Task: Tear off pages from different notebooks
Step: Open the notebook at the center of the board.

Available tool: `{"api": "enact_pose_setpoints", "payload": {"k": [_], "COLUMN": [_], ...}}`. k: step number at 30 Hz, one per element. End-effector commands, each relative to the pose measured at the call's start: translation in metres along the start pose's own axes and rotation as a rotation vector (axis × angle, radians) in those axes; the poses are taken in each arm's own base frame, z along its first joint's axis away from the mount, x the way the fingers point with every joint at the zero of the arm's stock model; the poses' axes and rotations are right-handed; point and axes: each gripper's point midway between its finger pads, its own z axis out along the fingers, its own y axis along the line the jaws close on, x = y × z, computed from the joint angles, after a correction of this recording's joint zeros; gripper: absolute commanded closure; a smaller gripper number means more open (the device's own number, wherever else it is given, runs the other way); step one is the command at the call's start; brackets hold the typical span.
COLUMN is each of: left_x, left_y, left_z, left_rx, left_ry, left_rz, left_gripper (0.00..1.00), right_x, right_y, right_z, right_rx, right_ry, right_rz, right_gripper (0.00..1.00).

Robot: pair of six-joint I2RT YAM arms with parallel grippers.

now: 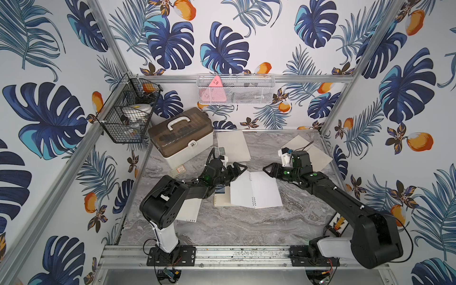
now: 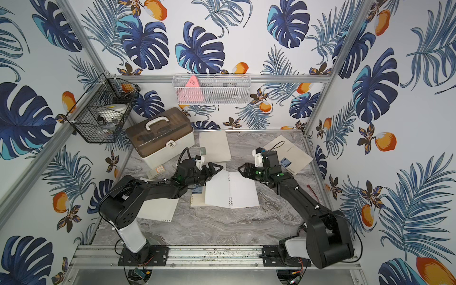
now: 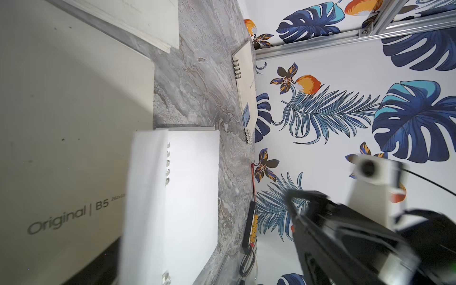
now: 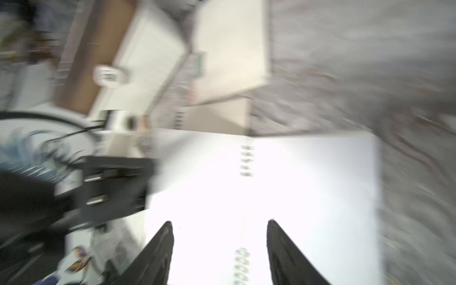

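Note:
An open notebook (image 1: 264, 192) (image 4: 308, 185) lies mid-table showing white pages, its coil down the middle. It rests partly on a closed notebook with a blue CAMP label (image 1: 220, 197). My left gripper (image 1: 239, 168) stands open at the far left corner of the open notebook, and the left page (image 3: 145, 197) rises blurred close to its camera. My right gripper (image 1: 267, 170) (image 4: 220, 222) hangs open over the coil end with nothing between its fingers. Other notebooks lie at the back (image 1: 233, 145) and back right (image 2: 293, 153). A loose punched page (image 1: 190, 209) lies under the left arm.
A brown-lidded white box (image 1: 180, 138) stands at the back left, with a small labelled notebook (image 1: 179, 170) in front of it. A black wire basket (image 1: 128, 116) and a white mesh basket (image 1: 235, 90) hang on the walls. A connector strip (image 1: 336, 223) lies by the right edge.

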Motion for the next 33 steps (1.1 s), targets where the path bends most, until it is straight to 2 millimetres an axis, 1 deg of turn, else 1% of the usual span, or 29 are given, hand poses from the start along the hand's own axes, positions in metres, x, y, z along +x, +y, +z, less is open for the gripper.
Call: {"api": "enact_pose_setpoints", "payload": {"k": [1,3,5,8,9,10,13,16,18,21,23,26,33], "left_x": [-0.002,-0.002,-0.001,-0.002,-0.002,-0.002,-0.002,-0.003,-0.003,-0.003,-0.003,-0.003,-0.004], "left_y": [-0.005,-0.003,-0.002,0.000,0.000,0.001,0.001,0.001,0.000,-0.001,-0.001,-0.002,-0.004], "left_z": [-0.003,-0.003,-0.002,-0.001,0.000,0.001,0.003,0.003,0.003,0.003,0.003,0.004,0.006], "left_rx": [-0.004,-0.015,-0.020,-0.020,-0.018,-0.019,-0.013,-0.015,-0.017,-0.016,-0.018,-0.010,0.004], "left_ry": [-0.005,0.001,0.002,0.002,0.002,0.005,0.009,0.008,0.008,0.009,0.009,0.007,0.010], "left_rz": [0.027,0.029,0.026,0.020,0.018,0.014,0.007,0.011,0.013,0.016,0.016,0.014,0.009], "left_gripper": [0.06,0.06,0.06,0.05,0.06,0.05,0.06,0.06,0.06,0.06,0.06,0.06,0.06], "right_x": [0.038,0.044,0.048,0.049,0.050,0.051,0.053,0.055,0.057,0.057,0.053,0.048,0.045], "right_y": [-0.058,-0.064,-0.066,-0.065,-0.067,-0.071,-0.082,-0.087,-0.085,-0.076,-0.070,-0.063,-0.058], "right_z": [0.006,0.015,0.022,0.026,0.027,0.027,0.029,0.033,0.036,0.037,0.035,0.031,0.026], "right_rx": [0.205,0.200,0.186,0.163,0.168,0.188,0.236,0.251,0.231,0.179,0.151,0.134,0.158], "right_ry": [0.139,0.164,0.178,0.174,0.177,0.184,0.188,0.196,0.205,0.201,0.188,0.174,0.188], "right_rz": [0.051,0.064,0.075,0.082,0.085,0.087,0.090,0.090,0.094,0.103,0.099,0.090,0.047], "right_gripper": [0.39,0.40,0.44,0.50,0.50,0.50,0.41,0.40,0.41,0.49,0.54,0.58,0.59]}}
